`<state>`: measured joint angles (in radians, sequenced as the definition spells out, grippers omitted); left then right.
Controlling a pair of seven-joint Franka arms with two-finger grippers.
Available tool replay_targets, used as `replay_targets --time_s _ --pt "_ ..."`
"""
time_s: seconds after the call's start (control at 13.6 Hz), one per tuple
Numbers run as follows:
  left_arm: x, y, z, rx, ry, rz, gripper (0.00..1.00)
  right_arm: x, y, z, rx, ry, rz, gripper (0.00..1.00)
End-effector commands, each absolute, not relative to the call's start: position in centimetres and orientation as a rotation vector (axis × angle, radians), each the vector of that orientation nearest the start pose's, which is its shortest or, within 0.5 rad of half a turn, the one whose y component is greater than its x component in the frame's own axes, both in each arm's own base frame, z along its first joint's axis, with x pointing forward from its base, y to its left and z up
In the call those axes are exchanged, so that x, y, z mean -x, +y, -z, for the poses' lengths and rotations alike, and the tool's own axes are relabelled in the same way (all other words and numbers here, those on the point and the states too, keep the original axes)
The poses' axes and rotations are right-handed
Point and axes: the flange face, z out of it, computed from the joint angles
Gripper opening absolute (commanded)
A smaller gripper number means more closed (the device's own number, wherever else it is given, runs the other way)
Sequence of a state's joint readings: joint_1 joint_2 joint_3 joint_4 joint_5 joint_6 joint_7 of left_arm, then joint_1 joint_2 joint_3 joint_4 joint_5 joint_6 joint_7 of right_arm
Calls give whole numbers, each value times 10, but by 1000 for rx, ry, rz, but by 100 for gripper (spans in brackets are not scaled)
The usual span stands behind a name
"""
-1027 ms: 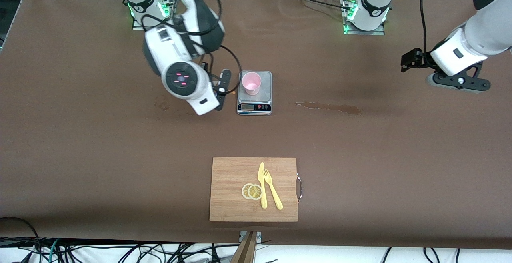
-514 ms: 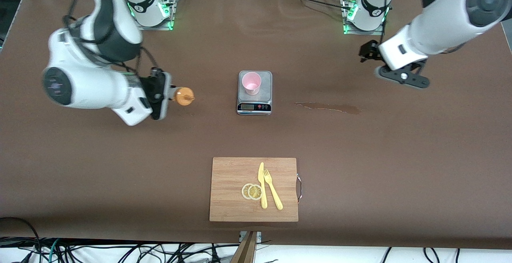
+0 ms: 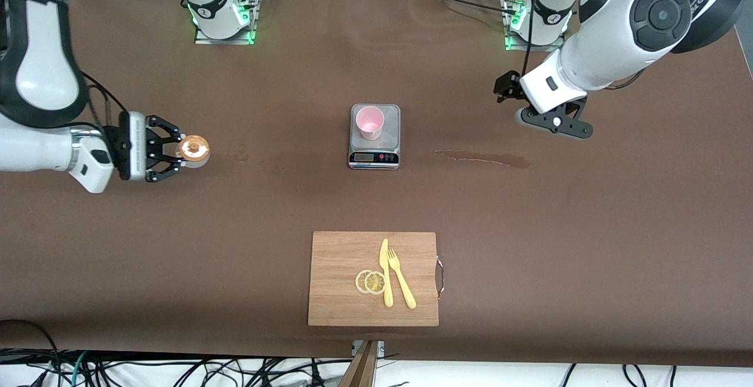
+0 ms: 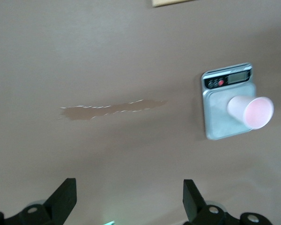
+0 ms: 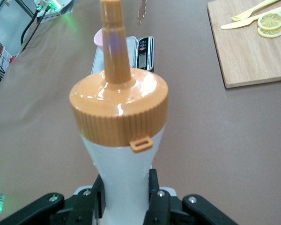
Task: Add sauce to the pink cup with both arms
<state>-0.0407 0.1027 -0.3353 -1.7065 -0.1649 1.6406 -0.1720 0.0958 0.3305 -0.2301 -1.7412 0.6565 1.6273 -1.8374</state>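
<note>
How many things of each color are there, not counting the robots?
Pink: 1, the pink cup
Orange-capped: 1, the sauce bottle
Silver: 1, the scale
Wooden: 1, the cutting board
Yellow: 4, the knife, the fork and two lemon slices
Total: 8

Right pincer (image 3: 176, 150) clamped level; left pincer (image 3: 505, 88) spread, aloft.

Sauce (image 3: 193, 149): whitish bottle, orange cap, apparently upright, clamped in right claw (image 3: 176, 150); pink cup (image 3: 369, 122) upright on scale (image 3: 375, 153)
</note>
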Motion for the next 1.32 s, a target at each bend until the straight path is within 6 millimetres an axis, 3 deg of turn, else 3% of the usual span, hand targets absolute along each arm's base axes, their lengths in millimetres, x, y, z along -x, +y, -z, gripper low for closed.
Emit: replay_targets --time_s 0.0,0.15,0.29,0.51,0.73,0.88,1.03,1.17,1.25 --pt "-537 -230 -518 3283 249 -321 100 -572 -37 -341 1684 -1713 497 14" --pt "-539 -210 -523 3273 240 -343 100 -554 -58 -306 1638 -1696 598 15" --pt "-549 -184 -542 3207 293 -289 100 -547 -69 -276 1567 -1704 675 15" --pt "-550 -157 -565 3152 305 -290 100 -541 -72 -221 1448 -1691 794 15" --pt "-546 -137 -579 3148 252 -282 100 -537 -76 -193 1446 -1670 790 17" --pt "-545 -133 -580 3149 243 -285 100 -536 -75 -168 1446 -1635 804 17" --pt "-544 -134 -580 3148 245 -290 100 -534 -74 -160 1450 -1627 793 18" --pt "-547 -130 -587 3152 224 -268 100 -531 -74 -150 1455 -1609 779 26" --pt "-547 -121 -590 3151 198 -286 100 -530 -74 -145 1460 -1595 777 36"
